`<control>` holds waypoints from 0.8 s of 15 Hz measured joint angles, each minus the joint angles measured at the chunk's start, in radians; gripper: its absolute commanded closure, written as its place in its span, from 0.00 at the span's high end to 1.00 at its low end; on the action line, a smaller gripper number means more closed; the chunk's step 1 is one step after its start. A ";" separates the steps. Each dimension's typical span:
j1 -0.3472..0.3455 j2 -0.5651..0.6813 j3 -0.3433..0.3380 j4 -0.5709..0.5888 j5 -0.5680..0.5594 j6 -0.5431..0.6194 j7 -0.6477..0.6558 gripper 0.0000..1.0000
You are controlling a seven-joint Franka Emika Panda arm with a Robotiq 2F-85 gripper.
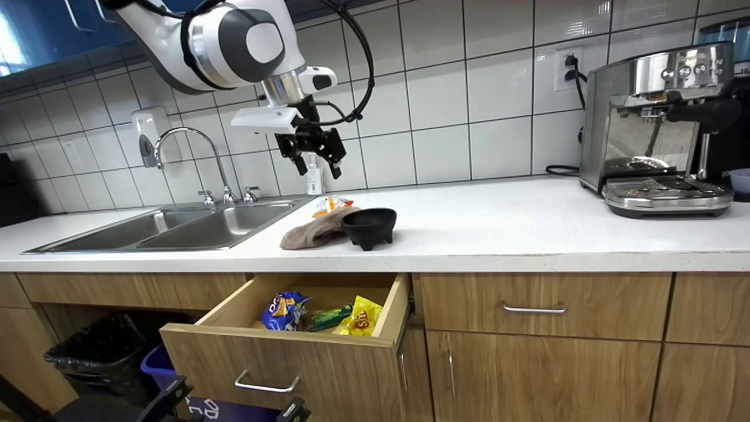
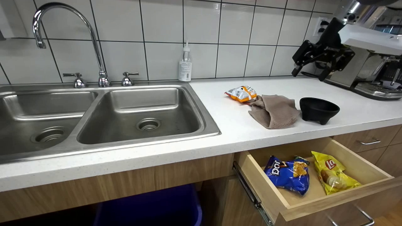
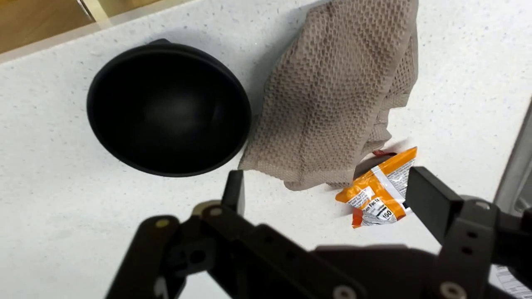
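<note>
My gripper is open and empty, held in the air above the white counter. It also shows in an exterior view and in the wrist view. Below it lie an orange and silver snack bag, a crumpled brown towel and a black footed bowl. The towel lies between bag and bowl, beside both. In the wrist view the right finger overlaps the bag's edge, but the gripper is well above it. An open drawer under the counter holds a blue bag, a yellow bag and a green packet.
A double steel sink with a curved faucet is beside the towel. A clear pump bottle stands at the tiled wall. A coffee machine stands at the far end. A black-lined bin and a blue bin are below.
</note>
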 measured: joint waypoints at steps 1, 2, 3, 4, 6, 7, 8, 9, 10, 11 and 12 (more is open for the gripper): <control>0.001 0.009 0.000 0.010 0.001 -0.003 -0.002 1.00; 0.002 0.016 0.000 0.015 0.001 -0.003 -0.002 1.00; 0.002 0.019 0.000 0.018 0.001 -0.003 -0.002 1.00; 0.003 0.022 0.000 0.019 0.001 -0.003 -0.002 1.00; 0.003 0.023 0.000 0.020 0.001 -0.003 -0.002 1.00; 0.003 0.023 0.000 0.020 0.001 -0.003 -0.002 1.00; 0.003 0.023 0.000 0.020 0.001 -0.004 -0.002 1.00; 0.003 0.023 0.000 0.020 0.001 -0.004 -0.003 1.00; 0.003 0.023 0.000 0.020 0.001 -0.004 -0.003 1.00; 0.003 0.023 0.000 0.020 0.001 -0.004 -0.003 1.00; 0.003 0.023 0.000 0.020 0.001 -0.003 -0.002 1.00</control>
